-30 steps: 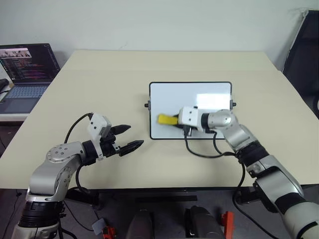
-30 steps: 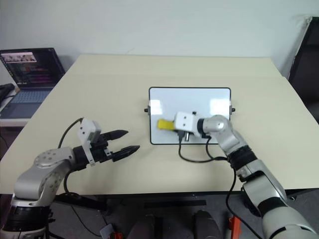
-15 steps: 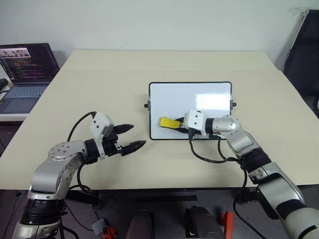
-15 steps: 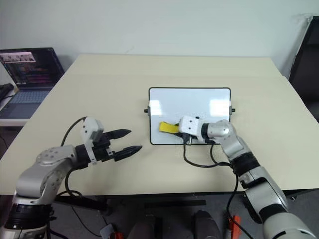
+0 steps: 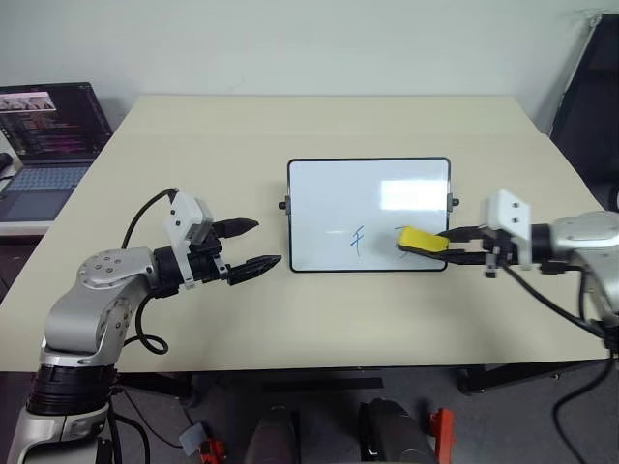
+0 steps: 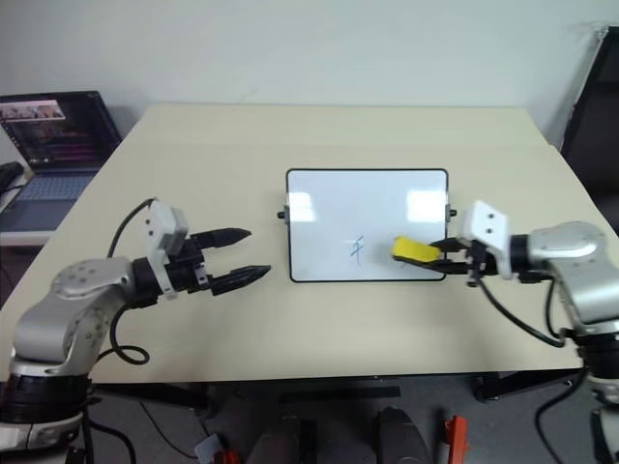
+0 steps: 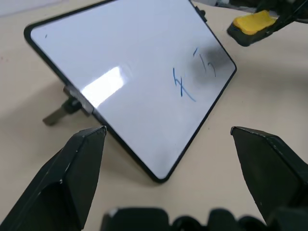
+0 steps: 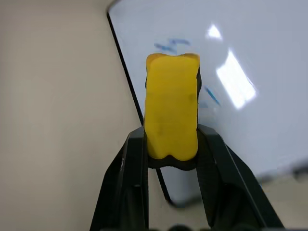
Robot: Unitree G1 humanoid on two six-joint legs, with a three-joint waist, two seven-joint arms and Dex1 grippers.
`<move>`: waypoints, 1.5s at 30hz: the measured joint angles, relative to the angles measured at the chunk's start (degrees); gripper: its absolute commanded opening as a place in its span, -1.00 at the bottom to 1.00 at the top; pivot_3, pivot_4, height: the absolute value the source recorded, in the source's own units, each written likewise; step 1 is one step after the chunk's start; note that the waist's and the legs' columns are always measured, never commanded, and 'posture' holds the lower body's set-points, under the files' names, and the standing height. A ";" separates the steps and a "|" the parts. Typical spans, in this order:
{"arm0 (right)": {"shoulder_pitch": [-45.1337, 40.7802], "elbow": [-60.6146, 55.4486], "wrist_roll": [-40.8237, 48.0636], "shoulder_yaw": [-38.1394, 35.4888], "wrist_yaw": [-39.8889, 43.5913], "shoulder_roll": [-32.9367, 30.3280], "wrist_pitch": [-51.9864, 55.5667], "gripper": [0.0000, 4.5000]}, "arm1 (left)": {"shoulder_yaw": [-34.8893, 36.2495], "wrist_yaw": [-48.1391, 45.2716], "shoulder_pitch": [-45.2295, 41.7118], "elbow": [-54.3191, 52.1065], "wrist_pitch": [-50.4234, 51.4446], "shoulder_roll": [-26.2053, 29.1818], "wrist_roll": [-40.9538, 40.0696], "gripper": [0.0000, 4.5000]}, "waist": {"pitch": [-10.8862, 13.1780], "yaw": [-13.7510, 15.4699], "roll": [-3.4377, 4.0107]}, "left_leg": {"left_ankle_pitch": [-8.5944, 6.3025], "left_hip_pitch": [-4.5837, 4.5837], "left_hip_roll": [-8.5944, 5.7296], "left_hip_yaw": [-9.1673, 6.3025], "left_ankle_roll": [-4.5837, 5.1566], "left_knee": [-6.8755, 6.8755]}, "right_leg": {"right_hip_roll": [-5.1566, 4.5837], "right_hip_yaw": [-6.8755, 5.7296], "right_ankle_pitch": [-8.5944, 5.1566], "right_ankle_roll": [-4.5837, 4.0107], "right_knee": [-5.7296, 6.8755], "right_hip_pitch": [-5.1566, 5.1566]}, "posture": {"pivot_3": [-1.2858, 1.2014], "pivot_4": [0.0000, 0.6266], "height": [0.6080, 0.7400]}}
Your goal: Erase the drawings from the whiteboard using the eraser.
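The whiteboard (image 5: 368,188) lies in the middle of the table, its black frame all in view. A blue drawing (image 5: 357,240) sits low on it, and fainter blue strokes (image 7: 206,63) lie nearer the lower right corner. My right gripper (image 5: 432,246) comes in from the right, shut on the yellow eraser (image 5: 421,240). It holds the eraser at that corner; I cannot tell whether the eraser touches the board. Left of the board, above the table, my left gripper (image 5: 264,243) is open, holds nothing and points at the board.
The beige table (image 5: 242,126) has bare room all around the board. A laptop (image 5: 48,135) with a lit screen stands on a side surface at the far left. A dark object (image 5: 592,97) stands past the table's right edge. Cables hang from both wrists.
My right gripper has swung with the eraser from the board's lower left to its lower right corner, uncovering the blue drawing. The left gripper has risen a little, still open.
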 measured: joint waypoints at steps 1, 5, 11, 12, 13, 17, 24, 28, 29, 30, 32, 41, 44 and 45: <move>0.01 -0.10 0.02 -0.36 0.81 -1.55 -0.02 -0.56 | -0.02 -0.21 -0.09 0.05 0.00 0.07 0.04 1.00 | 0.00 -0.16 0.00 | 0.00 0.01 0.01 0.00 0.00 0.00 | 0.01 0.00 -0.01 0.01 0.02 0.00 | 0.03 -0.52 1.00; 0.16 0.07 -0.38 -0.37 3.01 -4.39 -1.12 -0.56 | -0.11 -0.32 -0.60 0.51 0.00 0.08 0.29 1.00 | 0.00 -0.23 0.00 | 0.00 0.00 0.00 0.01 0.00 0.02 | 0.00 0.01 -0.01 0.02 0.01 0.00 | 0.03 -0.52 1.00; -0.17 0.54 -1.36 0.35 3.42 -4.38 -1.79 -0.56 | -0.75 -0.38 -1.84 0.98 0.00 0.08 0.47 1.00 | 0.01 -0.13 -0.01 | 0.00 -0.04 -0.01 0.00 0.00 0.02 | -0.01 0.00 -0.02 0.04 0.00 0.00 | 0.03 -0.52 1.00; -0.17 0.54 -1.38 0.36 3.44 -4.38 -1.81 -0.56 | -0.93 -0.41 -1.86 1.02 0.00 0.08 0.50 1.00 | 0.01 -0.13 -0.01 | 0.00 -0.04 -0.01 0.00 0.00 0.02 | -0.01 0.00 -0.02 0.04 0.00 0.00 | 0.03 -0.52 1.00; -0.17 0.55 -1.39 0.36 3.47 -4.38 -1.81 -0.56 | -1.00 -0.43 -1.89 1.12 0.00 0.08 0.55 1.00 | 0.01 -0.13 -0.01 | 0.00 -0.04 -0.01 0.00 0.00 0.02 | -0.01 0.00 -0.02 0.04 0.00 -0.01 | 0.03 -0.52 1.00; -0.17 0.58 -1.41 0.36 3.50 -4.38 -1.90 -0.56 | -1.04 -0.64 -2.40 1.24 -0.13 0.08 1.04 1.00 | 0.01 -0.11 -0.01 | 0.00 -0.04 -0.01 0.00 0.00 0.02 | -0.01 0.00 -0.02 0.04 0.00 -0.01 | 0.03 -0.52 1.00; -0.80 1.25 -1.44 0.37 2.34 -2.62 -2.37 -0.56 | -1.34 -1.26 -2.84 1.33 -0.19 0.08 1.55 1.00 | 0.01 -0.13 -0.01 | 0.00 -0.04 -0.01 -0.01 0.00 0.02 | -0.01 0.00 -0.02 0.04 0.02 -0.01 | 0.03 -0.52 1.00; -1.20 1.18 -1.42 0.67 1.52 -1.03 -2.36 -0.56 | -1.37 -1.29 -2.85 1.35 -0.23 0.08 1.79 1.00 | 0.01 -0.08 -0.01 | 0.00 -0.04 -0.01 -0.01 0.00 0.03 | -0.01 0.00 -0.02 0.04 0.02 0.00 | 0.03 -0.52 1.00; -1.64 1.19 -1.43 0.80 1.16 -0.20 -2.37 -0.56 | -1.40 -1.32 -2.85 1.42 -0.37 0.08 2.14 1.00 | 0.01 -0.10 -0.01 | 0.00 -0.03 -0.01 0.00 0.00 0.03 | -0.01 0.01 -0.02 0.04 0.03 0.00 | 0.03 -0.52 1.00; -2.26 1.18 -1.41 0.87 0.57 0.74 -2.38 -0.56 | -1.71 -1.34 -2.94 1.62 -0.64 0.08 2.61 1.00 | 0.01 -0.13 -0.01 | 0.00 -0.02 -0.01 0.00 0.00 0.03 | -0.01 0.01 -0.02 0.04 0.05 -0.01 | 0.03 -0.52 1.00; -2.92 1.04 -1.40 1.06 -0.14 1.85 -2.37 -0.56 | -2.50 -1.37 -2.93 1.68 -1.21 0.08 2.92 1.00 | 0.01 -0.08 -0.01 | 0.00 -0.03 -0.01 -0.02 0.00 0.03 | -0.01 -0.01 -0.02 0.04 0.06 0.00 | 0.03 -0.52 1.00; -5.64 0.45 -1.24 1.86 -7.48 12.96 -4.13 -0.56 | -3.20 -1.37 -3.30 3.07 -1.90 -0.43 3.48 1.00 | 0.00 -0.49 -0.01 | 0.01 0.06 0.00 0.00 0.00 0.04 | 0.02 0.04 -0.01 0.03 0.18 0.00 | 0.03 -0.52 1.00; -6.70 0.60 -1.37 2.45 -14.56 23.12 -6.34 -0.56 | -4.20 -1.42 -3.28 3.96 -2.63 -1.16 4.00 1.00 | 0.00 -0.51 -0.01 | 0.01 0.05 0.01 -0.06 -0.01 0.04 | 0.05 0.01 0.01 -0.01 0.22 0.00 | 0.03 -0.52 1.00; -6.57 0.85 -1.64 3.08 -16.11 24.94 -7.11 -0.56 | -4.62 -1.41 -3.27 4.04 -2.64 -1.34 4.14 1.00 | 0.00 -0.44 -0.01 | 0.01 0.00 0.00 -0.06 -0.01 0.05 | 0.03 0.00 0.09 -0.15 0.21 -0.01 | 0.03 -0.52 1.00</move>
